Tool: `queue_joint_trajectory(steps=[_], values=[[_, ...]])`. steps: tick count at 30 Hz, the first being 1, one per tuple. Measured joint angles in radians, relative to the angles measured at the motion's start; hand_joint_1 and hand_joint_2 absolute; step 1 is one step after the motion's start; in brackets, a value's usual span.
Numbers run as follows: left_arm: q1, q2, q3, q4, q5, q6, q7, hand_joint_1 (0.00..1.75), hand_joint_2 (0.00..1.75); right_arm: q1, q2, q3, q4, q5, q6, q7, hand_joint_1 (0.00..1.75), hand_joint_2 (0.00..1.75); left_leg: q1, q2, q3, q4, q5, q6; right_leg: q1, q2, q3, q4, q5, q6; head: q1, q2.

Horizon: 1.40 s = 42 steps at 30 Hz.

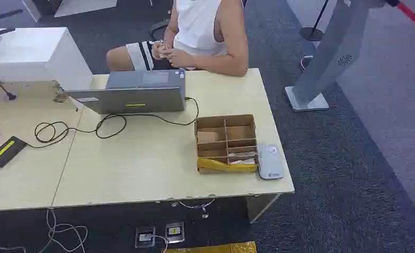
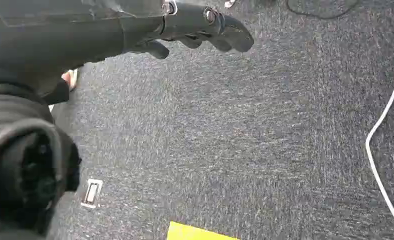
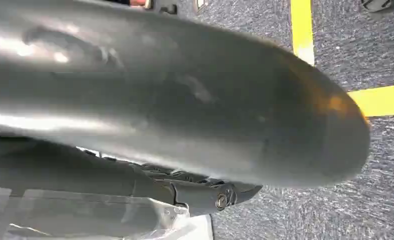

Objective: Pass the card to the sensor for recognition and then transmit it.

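One cardboard box [image 1: 226, 142] on table [image 1: 142, 174], divided into compartments; exact compartment count unclear. One grey sensor pad [image 1: 270, 162] touching box's right side. One yellow strip [image 1: 224, 166] along box's near edge. One laptop [image 1: 131, 92] left of box, farther back. One black cable [image 1: 116, 122] running from laptop, coiled left of box. One black device with yellow label [image 1: 5, 150] far left of box. One person [image 1: 195, 37] seated behind box. Two floor sockets [image 1: 159, 234] below table, near side of box.
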Motion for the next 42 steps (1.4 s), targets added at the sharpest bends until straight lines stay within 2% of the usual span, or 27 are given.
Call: queue_joint_trajectory(steps=[3,8,14,20,28,30,32,33,36,39,42], values=[[0.000,0.000,0.001,0.000,-0.016,0.000,0.003,0.00,0.00,0.001,0.000,0.000,0.000,-0.001,-0.008,0.002,0.00,0.00,0.000,0.000,0.000,0.000,0.000,0.000,0.000,0.000,0.000,0.000,0.000,0.000,0.000,0.000],[0.000,0.000,0.002,0.000,-0.031,-0.008,0.048,0.00,0.00,0.004,0.001,0.000,0.000,-0.001,-0.014,0.002,0.00,0.00,0.000,0.000,0.000,0.000,0.000,0.000,0.000,0.000,0.000,0.000,0.000,0.000,0.000,0.000],[0.000,0.000,0.002,0.000,-0.051,-0.061,0.090,0.00,0.00,0.003,0.003,0.000,0.000,-0.001,-0.021,0.001,0.00,0.00,0.000,0.000,0.000,0.000,0.000,0.000,0.000,0.000,0.000,0.000,0.000,0.000,0.000,0.000],[0.000,0.003,0.002,0.000,-0.063,-0.100,0.106,0.00,0.00,0.003,0.004,0.000,0.000,-0.001,-0.018,-0.018,0.00,0.00,0.000,0.000,0.000,0.000,0.000,0.000,0.000,0.000,0.000,0.000,0.000,0.000,0.000,0.000],[0.000,0.004,0.002,0.000,-0.074,-0.103,0.114,0.00,0.00,0.003,0.005,0.000,0.000,0.000,-0.016,-0.008,0.00,0.00,0.000,0.000,0.000,0.000,0.000,0.000,0.000,0.000,0.000,0.000,0.000,0.000,0.000,0.000],[0.000,0.004,0.002,0.000,-0.084,-0.103,0.119,0.00,0.00,0.004,0.006,0.000,0.000,-0.002,-0.036,-0.019,0.00,0.00,0.000,0.000,0.000,0.000,0.000,0.000,0.000,0.000,0.000,0.000,0.000,0.000,0.000,0.000],[0.000,0.004,0.003,0.000,-0.093,-0.102,0.120,0.00,0.00,0.003,0.005,0.000,-0.001,-0.029,-0.092,-0.064,0.00,0.00,0.000,0.000,0.000,0.000,0.000,0.000,0.000,0.000,0.000,0.000,0.000,0.000,0.000,0.000],[0.000,0.004,0.006,0.000,-0.097,-0.101,0.120,0.00,0.00,0.002,0.003,-0.001,-0.002,-0.048,-0.128,-0.096,0.00,1.75,0.000,0.000,0.000,0.000,0.000,0.000,0.000,0.000,0.000,0.000,0.000,0.000,0.000,0.000],[0.000,0.004,0.014,0.000,-0.109,-0.101,0.120,0.00,0.00,-0.016,-0.015,-0.011,-0.002,-0.117,-0.215,-0.191,0.00,1.75,0.000,0.000,0.000,0.000,0.000,0.000,-0.001,0.000,0.000,0.000,0.000,0.000,0.000,0.000],[0.000,0.004,0.020,0.000,-0.124,-0.101,0.103,0.00,0.00,-0.058,-0.051,-0.052,-0.011,-0.223,-0.340,-0.355,0.00,1.75,-0.002,0.000,0.000,0.000,0.000,0.001,-0.002,0.000,0.000,0.000,0.001,0.001,0.000,0.000],[-0.002,0.004,0.027,0.000,-0.134,-0.101,0.089,0.00,0.00,-0.104,-0.106,-0.092,-0.015,-0.309,-0.414,-0.496,0.00,1.75,-0.003,0.000,0.000,0.000,0.001,0.001,-0.003,0.000,0.000,0.000,0.001,0.001,0.000,0.000]])
